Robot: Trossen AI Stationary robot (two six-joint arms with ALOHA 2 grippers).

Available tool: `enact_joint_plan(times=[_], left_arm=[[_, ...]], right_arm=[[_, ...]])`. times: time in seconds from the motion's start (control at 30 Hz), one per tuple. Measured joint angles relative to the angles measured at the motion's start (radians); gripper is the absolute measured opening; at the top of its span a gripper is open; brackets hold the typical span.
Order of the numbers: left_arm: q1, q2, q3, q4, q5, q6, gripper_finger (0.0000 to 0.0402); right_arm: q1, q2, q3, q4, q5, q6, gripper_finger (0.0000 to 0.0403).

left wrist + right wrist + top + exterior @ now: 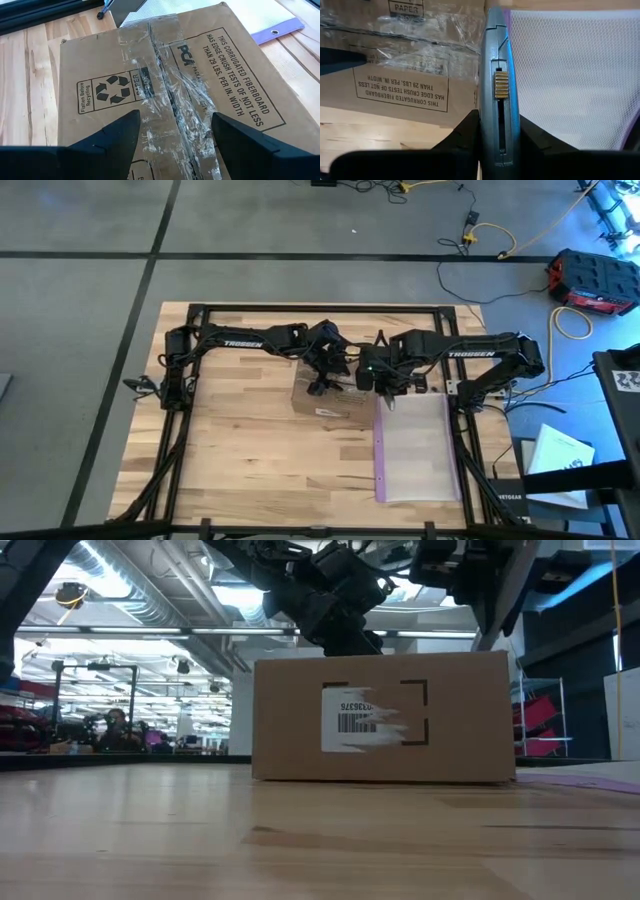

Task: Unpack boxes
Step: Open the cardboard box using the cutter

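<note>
A brown cardboard box [325, 398] rests on its base at mid-table, with a taped seam [165, 75] along its top and a pale label [360, 720] on its near side. My left gripper [322, 380] is open over the box top, its two fingers [120, 135] standing either side of the seam. Just to the box's right, my right gripper [388, 390] is shut on a grey knife-like tool [495, 60], above where the box meets a clear bag. My left gripper slants down at the box top [200, 60]; whether its fingertips touch the cardboard, I cannot tell. My right gripper pinches the grey tool's handle [496, 125] between its two fingers, by the handle's two sides. The fingers point steeply down and lie along the tool. Its front end [492, 15] sticks out beyond them, toward the box's right edge.
A clear plastic bag [420, 445] with a purple zip edge [380, 450] lies flat on the table, right of the box. A black frame [300, 310] borders the wooden tabletop. There is bare wood [240, 460] on the near left.
</note>
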Motion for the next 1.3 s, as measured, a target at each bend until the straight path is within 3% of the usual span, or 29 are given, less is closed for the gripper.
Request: enact_joint_plan(times=[0.2, 1.3], left_arm=[[0.0, 0.0, 0.0, -0.001, 0.0, -0.001, 0.0237], [0.0, -0.001, 0.0, -0.002, 0.0, 0.002, 0.0237]], right_arm=[[0.0, -0.006, 0.009, -0.013, 0.052, 0.004, 0.0062], [0.007, -0.006, 0.01, 0.016, 0.043, 0.014, 0.0062]])
